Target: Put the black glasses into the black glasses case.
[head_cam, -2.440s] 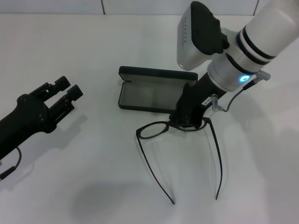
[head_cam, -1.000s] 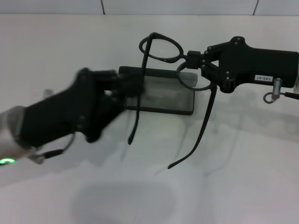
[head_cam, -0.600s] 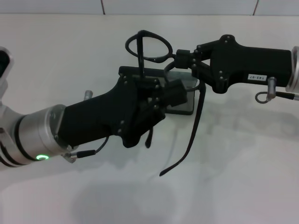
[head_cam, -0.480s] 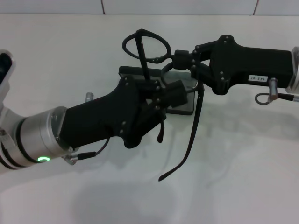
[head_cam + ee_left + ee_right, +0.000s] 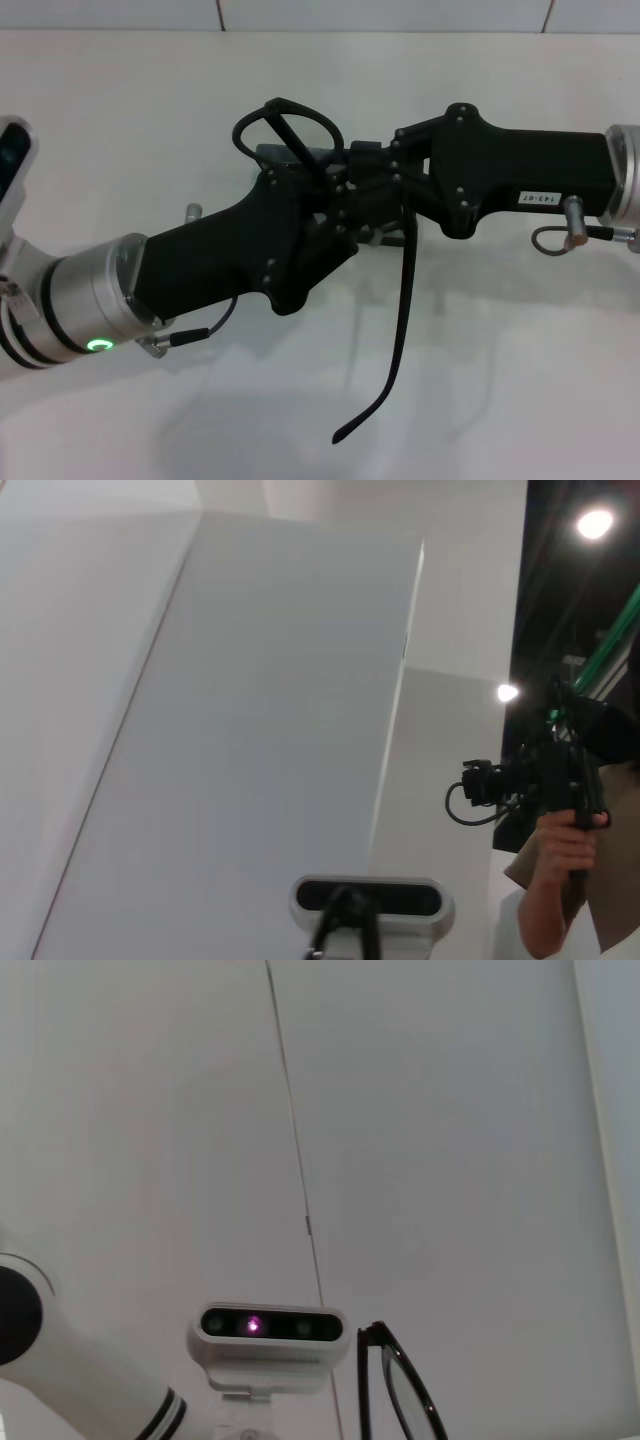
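Aloft, both grippers' jaws grip the black glasses [image 5: 300,135].

Quick count from my end: one pair of black glasses [image 5: 300,140], one black glasses case [image 5: 290,153] mostly hidden behind the arms, two grippers, left gripper [image 5: 345,200] and right gripper [image 5: 375,170], all over one white table [image 5: 520,350].

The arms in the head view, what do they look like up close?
Both end in an angular matte-black tool, the left tool and the right tool, studded with small screws. Behind each sits a silver metal collar. The left collar carries a green glowing ring and a thin black cable; the right tool has a white label and a looped cable.
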You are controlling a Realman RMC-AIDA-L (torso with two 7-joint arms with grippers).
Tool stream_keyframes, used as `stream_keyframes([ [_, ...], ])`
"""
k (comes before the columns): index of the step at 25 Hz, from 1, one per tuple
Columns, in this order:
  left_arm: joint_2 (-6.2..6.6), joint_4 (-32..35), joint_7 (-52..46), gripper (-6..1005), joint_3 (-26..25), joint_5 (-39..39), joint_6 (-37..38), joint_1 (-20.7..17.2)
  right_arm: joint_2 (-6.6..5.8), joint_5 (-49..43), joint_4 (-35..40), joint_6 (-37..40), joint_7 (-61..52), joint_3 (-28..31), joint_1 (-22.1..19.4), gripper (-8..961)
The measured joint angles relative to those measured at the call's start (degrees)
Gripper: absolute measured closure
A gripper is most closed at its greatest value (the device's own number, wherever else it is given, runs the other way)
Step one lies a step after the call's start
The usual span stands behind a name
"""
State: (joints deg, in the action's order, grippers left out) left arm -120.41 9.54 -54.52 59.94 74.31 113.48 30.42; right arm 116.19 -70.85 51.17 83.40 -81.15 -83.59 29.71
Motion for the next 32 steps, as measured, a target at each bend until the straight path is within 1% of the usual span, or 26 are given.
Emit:
stream_keyframes([
  [10, 0.00, -0.2, 0.1, 946, 0.0, 0.4, 0.1, -0.2, -0.05, 0.7, -0.5, -0.2, 1.0, 0.2, -0.5, 929],
  [13, 0.08, -0.2, 0.1, 945, 0.1, 0.5, 0.6, -0.5, -0.31, 1.3, -2.0, 0.7, 1.4, 4.0, -0.5, 929],
  [14, 0.14, -0.1, 0.2, 945, 0.1, 0.5, 0.7, -0.7, -0.37, 1.3, -2.7, 1.9, 1.4, 6.1, -0.6, 929],
  [17, 0.26, 0.2, 0.2, 945, 0.2, 0.2, 0.8, -1.3, -0.51, 1.3, -4.4, 7.3, 1.5, 12.4, -0.8, 929],
  [19, 0.30, 0.2, 0.2, 946, 0.2, 0.0, 0.7, -1.4, -0.52, 1.3, -5.6, 12.4, 1.5, 17.6, -0.9, 929],
  [22, 0.33, 0.2, 0.3, 946, 0.2, 0.1, 0.1, -1.3, -0.53, 2.0, -6.7, 18.7, 1.2, 23.0, -0.7, 929],
  [23, 0.32, 0.3, 0.4, 946, 0.3, 0.3, -0.2, -1.0, -0.53, 2.6, -7.0, 19.9, 1.1, 23.6, -0.5, 929],
  [25, 0.29, 0.3, 0.5, 946, 1.2, 0.8, -0.9, -0.3, -0.43, 5.5, -7.7, 21.6, 1.6, 24.1, 0.0, 929],
  [26, 0.24, 0.3, 0.5, 946, 2.5, 1.0, -1.4, 0.4, -0.20, 8.1, -8.8, 21.8, 3.2, 23.3, 0.9, 929],
  [27, 0.23, 0.3, 0.5, 945, 4.0, 1.1, -1.8, 1.0, -0.20, 8.1, -8.8, 21.8, 3.2, 23.3, 0.9, 929],
  [29, 0.12, 0.4, 0.9, 945, 7.5, 1.2, -2.3, 2.5, -0.04, 10.4, -11.2, 21.2, 6.4, 21.5, 2.9, 929],
  [30, 0.12, 0.4, 0.9, 945, 7.5, 1.2, -2.3, 2.5, -0.05, 11.2, -12.8, 20.7, 8.1, 20.5, 4.1, 929],
  [31, -0.07, 0.4, 1.4, 945, 10.3, 1.0, -2.4, 3.9, -0.03, 11.8, -14.4, 20.2, 9.7, 19.7, 5.5, 928],
  [32, -0.13, 0.4, 1.5, 945, 10.6, 0.9, -2.4, 4.1, -0.03, 12.1, -16.4, 19.5, 11.5, 19.1, 7.0, 928],
])
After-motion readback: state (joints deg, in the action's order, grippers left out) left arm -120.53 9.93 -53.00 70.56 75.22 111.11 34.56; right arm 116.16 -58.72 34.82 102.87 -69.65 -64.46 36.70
